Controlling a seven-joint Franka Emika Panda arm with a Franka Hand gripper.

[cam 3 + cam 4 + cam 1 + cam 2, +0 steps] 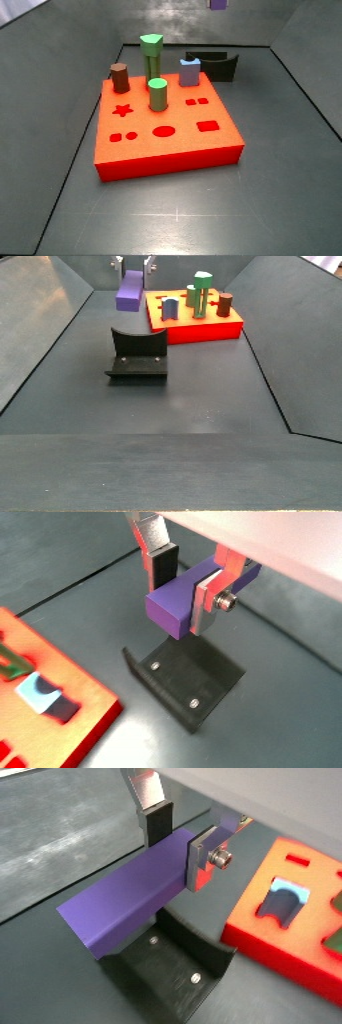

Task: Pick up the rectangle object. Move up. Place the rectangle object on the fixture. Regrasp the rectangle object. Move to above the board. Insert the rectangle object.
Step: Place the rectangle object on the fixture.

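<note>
hand [183, 840] is clamped on the purple block [127, 903], gripping it at one end, so most of its length sticks out sideways past the fingers [205, 853]. block is held level in the air, above the fixture [138, 356] and clear of it; in a side view [131, 290] it hangs at about 12 o'clock from the fixture, with the red board [201, 324] off at about 2 o'clock.

risks from here, as i read it:
- end grip with a long overhang: the free end can sag or pivot between the pads on the way down, then it meets the fixture crooked.
- if it comes down off-centre, the free end clips the upright wall of the fixture [187, 677] instead of seating, and gets levered out of the grip.
- letting go before it's seated: block tips off onto the floor, regrasp fails.
- board sits close beside the fixture [287, 918]; a sideways swing of the long end could knock the blue peg [282, 901].
</note>
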